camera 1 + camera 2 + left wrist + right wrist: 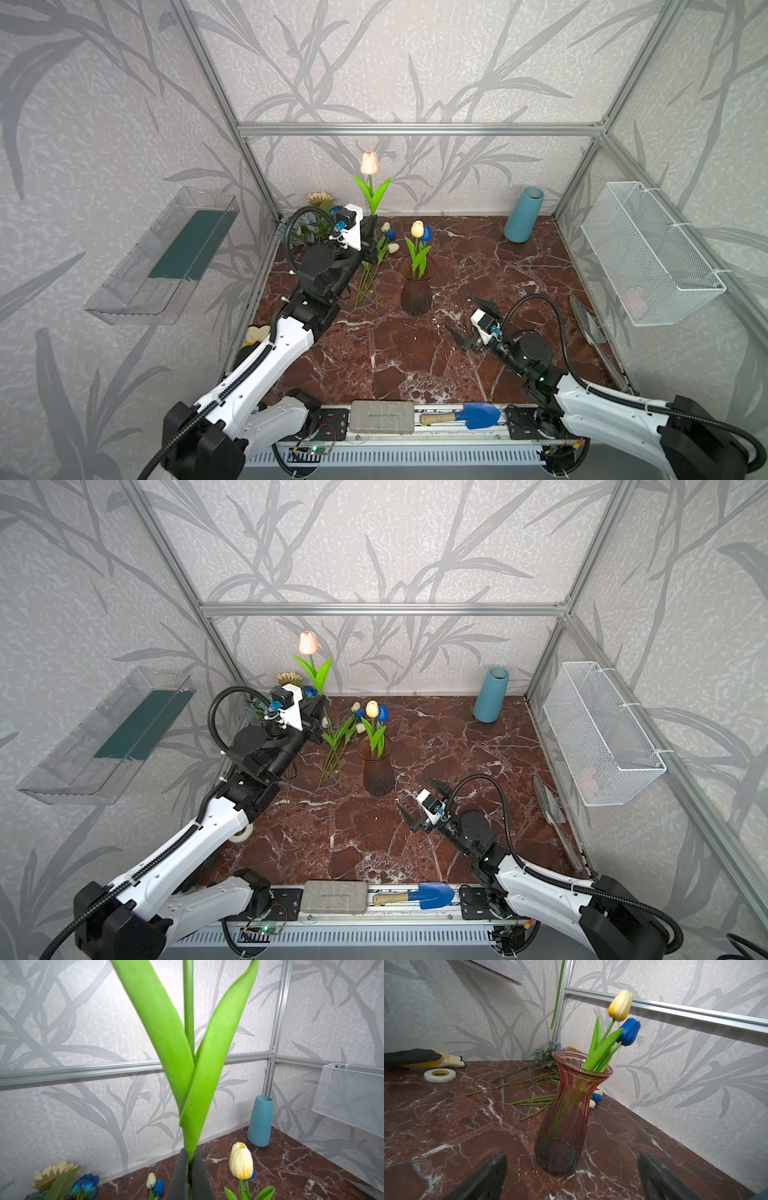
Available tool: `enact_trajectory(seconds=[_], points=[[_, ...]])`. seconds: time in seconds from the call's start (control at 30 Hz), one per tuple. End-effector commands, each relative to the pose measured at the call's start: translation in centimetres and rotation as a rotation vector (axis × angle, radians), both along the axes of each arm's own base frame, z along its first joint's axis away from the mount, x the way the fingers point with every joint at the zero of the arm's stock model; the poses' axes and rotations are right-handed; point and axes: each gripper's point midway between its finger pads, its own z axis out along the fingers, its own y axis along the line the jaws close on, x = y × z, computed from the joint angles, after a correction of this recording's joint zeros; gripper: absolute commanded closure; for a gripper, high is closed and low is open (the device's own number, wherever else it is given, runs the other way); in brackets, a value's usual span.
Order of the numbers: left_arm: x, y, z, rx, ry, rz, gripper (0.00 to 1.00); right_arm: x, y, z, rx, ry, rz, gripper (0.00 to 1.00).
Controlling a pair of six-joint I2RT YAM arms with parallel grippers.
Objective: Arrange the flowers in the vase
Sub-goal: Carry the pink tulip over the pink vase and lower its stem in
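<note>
My left gripper (190, 1160) is shut on the stem of a pink tulip (369, 163) and holds it upright over the table's back left, its green leaves (199, 1084) filling the left wrist view. A ribbed pinkish glass vase (415, 291) (566, 1115) stands mid-table with a yellow tulip (417, 229) and a blue tulip (629, 1031) in it. Small white and blue tulips (387, 236) lie loose left of the vase. A cream daisy (320, 198) and dusty-blue roses (305, 228) rest in the back-left corner. My right gripper (459, 311) is open, low, right of the vase and empty.
A teal ceramic vase (523, 214) stands at the back right. A wire basket (648, 253) hangs on the right wall, a clear shelf (166, 257) on the left. A blue trowel (478, 415) and grey block (382, 415) lie at the front. Tape roll (440, 1075) and glove (421, 1058) sit front left.
</note>
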Motion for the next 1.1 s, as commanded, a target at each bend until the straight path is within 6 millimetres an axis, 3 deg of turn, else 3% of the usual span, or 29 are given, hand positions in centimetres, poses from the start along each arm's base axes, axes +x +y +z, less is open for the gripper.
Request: enact_trajectory(seconds=[0.0, 0.17, 0.43, 0.83, 1.07], points=[[-1.8, -1.5, 3.2, -0.040, -0.083, -0.100, 1.00, -0.1, 0.1, 0.6, 0.022, -0.011, 0.006, 0.02], [-3.1, -4.1, 3.7, -0.054, -0.105, -0.233, 1.00, -0.2, 0.2, 0.6, 0.027, -0.005, 0.015, 0.02], [-2.9, -7.2, 1.8, -0.072, -0.101, -0.349, 1.00, -0.5, 0.2, 0.7, 0.030, -0.005, 0.027, 0.02], [-0.4, -7.9, -5.5, -0.006, -0.012, -0.296, 1.00, -0.5, 0.2, 0.6, 0.024, -0.006, 0.026, 0.02], [0.3, -8.5, -8.5, 0.025, 0.053, -0.303, 1.00, -0.1, 0.4, 0.2, 0.009, -0.001, 0.021, 0.02]])
